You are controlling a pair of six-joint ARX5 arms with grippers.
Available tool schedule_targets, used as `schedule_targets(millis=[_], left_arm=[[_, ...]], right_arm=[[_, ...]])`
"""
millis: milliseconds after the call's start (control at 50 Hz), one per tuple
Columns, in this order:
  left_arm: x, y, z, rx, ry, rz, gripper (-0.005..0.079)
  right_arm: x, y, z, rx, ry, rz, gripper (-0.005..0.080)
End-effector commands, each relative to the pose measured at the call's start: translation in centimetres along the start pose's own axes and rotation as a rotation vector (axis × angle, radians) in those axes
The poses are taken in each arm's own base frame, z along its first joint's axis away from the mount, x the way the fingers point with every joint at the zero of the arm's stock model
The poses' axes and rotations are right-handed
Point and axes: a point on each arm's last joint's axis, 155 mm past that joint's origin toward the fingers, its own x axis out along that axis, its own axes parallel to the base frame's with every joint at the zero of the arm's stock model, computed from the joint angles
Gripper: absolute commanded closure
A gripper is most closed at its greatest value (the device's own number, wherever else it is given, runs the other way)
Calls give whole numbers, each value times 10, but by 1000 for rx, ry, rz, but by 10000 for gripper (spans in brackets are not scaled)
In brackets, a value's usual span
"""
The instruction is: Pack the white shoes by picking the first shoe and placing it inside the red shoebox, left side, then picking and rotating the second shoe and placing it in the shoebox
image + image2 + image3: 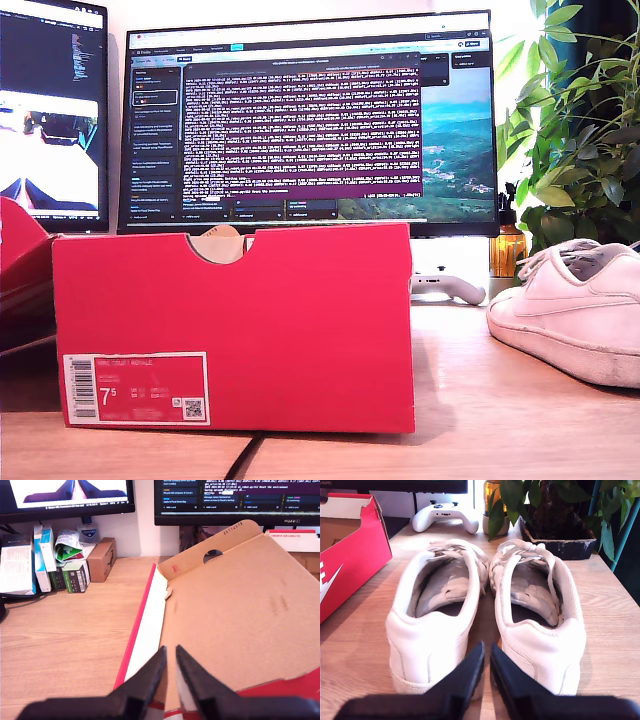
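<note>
While both grippers' fingers nearly closed, empty: white shoes [485, 610] beside red shoebox [232, 330].

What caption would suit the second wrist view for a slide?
My second claw, nearly closed, hovers behind two white shoes side by side on the wooden table.

Monitors: main monitor [310, 120] centre, second monitor [52, 110] upper left of the exterior view.
Game controller [447, 287]: white, on the desk [520, 420].
Potted plant [575, 120]: exterior view's upper right.
Amber bottle [507, 245]: beside the plant.
</note>
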Motion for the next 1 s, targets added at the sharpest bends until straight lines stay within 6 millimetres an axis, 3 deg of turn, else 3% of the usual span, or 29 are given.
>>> schedule_targets(millis=[0,440,620,780,980], left_arm=[[2,2,-17,-2,37,6,700],[3,2,-16,-8,34,5,700],[2,-6,-13,-155,28,-34,700],[0,-21,17,-275,-76,-128,700],[-17,-45,73,-376,-251,-295,703]], right_arm=[[-1,0,3,9,-9,0,752],[-1,0,3,18,-10,2,752],[-2,10,15,218,-50,61,752],[-5,11,40,451,-141,96,752],[-11,13,67,593,-237,154,753]])
